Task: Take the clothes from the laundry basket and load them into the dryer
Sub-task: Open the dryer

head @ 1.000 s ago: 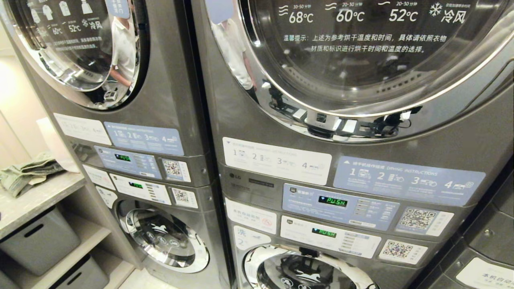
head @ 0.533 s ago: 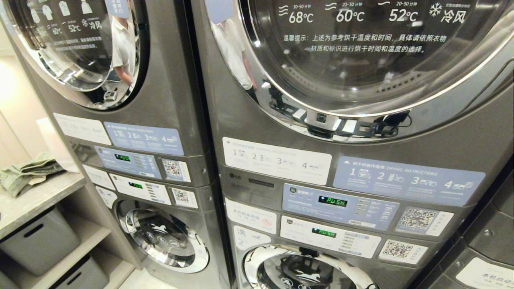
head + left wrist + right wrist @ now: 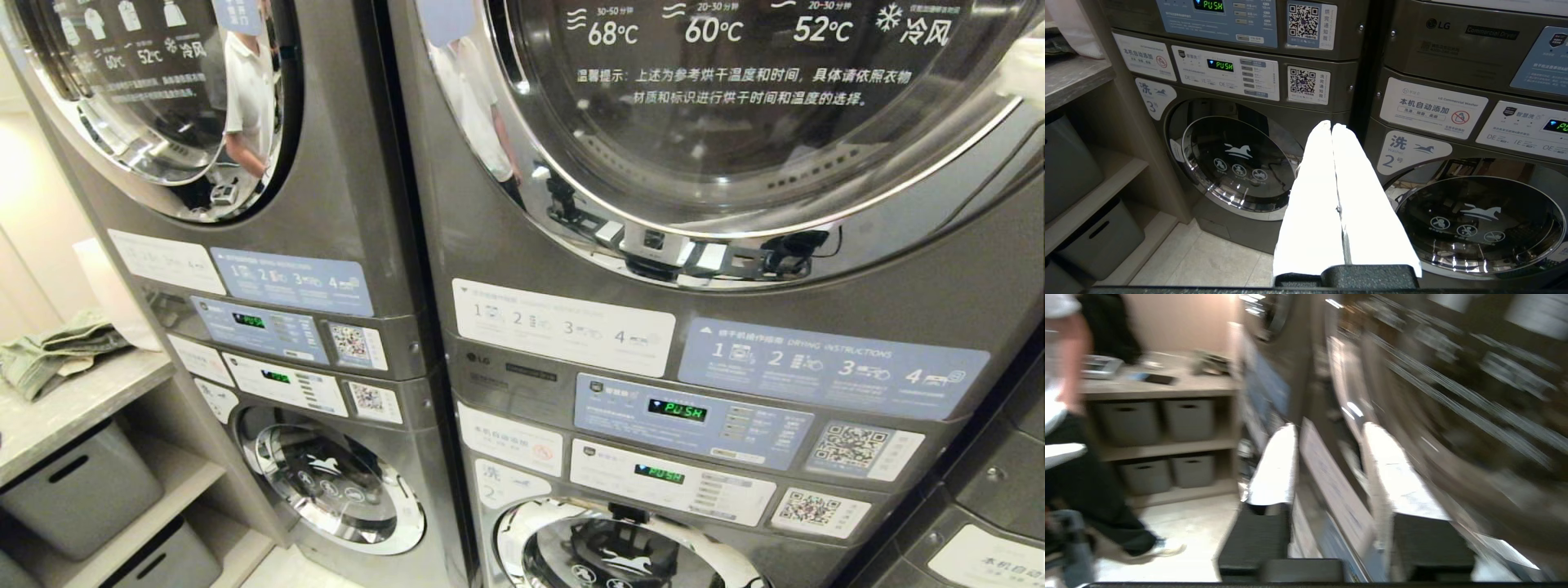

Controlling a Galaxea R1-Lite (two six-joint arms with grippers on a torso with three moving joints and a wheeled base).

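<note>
Dryer [image 3: 735, 122], upper right: round glass door in a chrome ring, still closed; brushed grey steel casing. Grey bins and folded green cloth appear on the shelves at left, and loading has not begun. Right gripper [image 3: 1327, 469], white fingers parted, empty, beside the machines. Left gripper [image 3: 1333, 163] pressed closed, empty, low.

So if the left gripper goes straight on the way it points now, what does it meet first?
Probably the machines' front: the left gripper, jaws shut, points at the dark seam between the two washers, though depth is unclear.
</note>
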